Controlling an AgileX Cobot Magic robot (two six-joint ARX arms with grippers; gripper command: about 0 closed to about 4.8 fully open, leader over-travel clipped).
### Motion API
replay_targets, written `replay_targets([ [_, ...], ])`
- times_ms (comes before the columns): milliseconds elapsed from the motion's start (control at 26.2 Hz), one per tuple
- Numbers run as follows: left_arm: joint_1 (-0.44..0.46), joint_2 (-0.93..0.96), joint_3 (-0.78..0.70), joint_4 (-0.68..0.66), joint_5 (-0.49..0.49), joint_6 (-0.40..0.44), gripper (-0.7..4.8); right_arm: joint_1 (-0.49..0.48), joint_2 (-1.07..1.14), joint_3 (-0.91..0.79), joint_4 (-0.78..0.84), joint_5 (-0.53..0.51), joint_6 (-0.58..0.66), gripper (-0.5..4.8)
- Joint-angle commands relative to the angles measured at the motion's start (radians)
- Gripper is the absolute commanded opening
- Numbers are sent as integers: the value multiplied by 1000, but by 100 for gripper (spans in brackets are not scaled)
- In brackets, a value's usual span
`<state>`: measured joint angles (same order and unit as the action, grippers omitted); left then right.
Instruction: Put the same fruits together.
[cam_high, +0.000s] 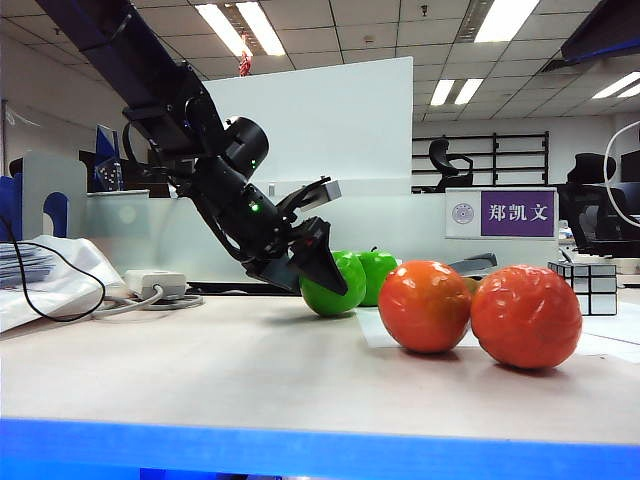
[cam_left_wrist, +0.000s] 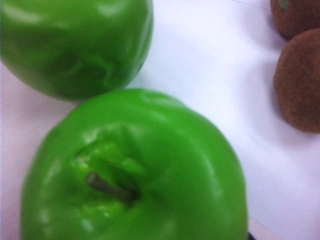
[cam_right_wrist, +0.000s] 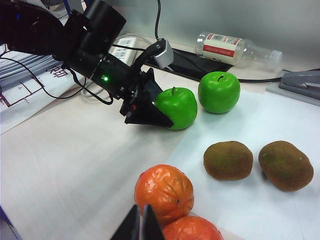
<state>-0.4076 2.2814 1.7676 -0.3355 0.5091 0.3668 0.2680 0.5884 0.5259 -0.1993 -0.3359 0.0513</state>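
Your left gripper (cam_high: 318, 262) is down low at the table, black jaws spread wide around the nearer glossy green apple (cam_high: 333, 283), one finger in front of it and the other behind, though you can't really tell if the pads are touching the skin. The second shiny green apple (cam_high: 377, 274) sits just beside it on the right, close enough that they look nearly touching, and its short stem shows clearly in the right wrist view. Near the front right edge of the pale wooden table (cam_high: 200, 370) you've got the two wrinkled orange-red round fruits (cam_high: 424, 306) pressed side by side. Two fuzzy brown oval kiwis (cam_right_wrist: 228, 160) lie next to each other on the white paper sheet (cam_right_wrist: 235, 120), between the apples and the orange pair, slightly apart. Your right gripper (cam_right_wrist: 139, 227) hangs back on the near side, high above the table, its two dark fingertips close together with only a narrow gap, holding nothing. Far right there's a mirrored silver cube (cam_high: 584, 286), and a clear plastic bottle (cam_right_wrist: 236, 50) lies on its side behind the apples.
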Motion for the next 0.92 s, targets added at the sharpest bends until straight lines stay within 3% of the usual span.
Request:
replay_targets([
  [38,3,0,2,10,-31,2,-6,2,-2,5,14,1,-4,22],
  [229,5,0,2,9,-45,3,14,2,-2,5,18,3,-4,22],
  [343,5,0,2,9,-58,3,100,1,-2,5,20,5,-4,22],
  [534,4,0,2,9,-63,2,302,1,-1,5,24,5,-4,22],
  [610,4,0,2,8,-63,2,336,1,-1,5,24,14,-4,22],
  [763,4,0,2,8,-64,-1,479,1,-1,5,24,27,-4,22],
  [915,1,0,2,8,-95,-16,479,1,-1,5,25,27,-4,22],
])
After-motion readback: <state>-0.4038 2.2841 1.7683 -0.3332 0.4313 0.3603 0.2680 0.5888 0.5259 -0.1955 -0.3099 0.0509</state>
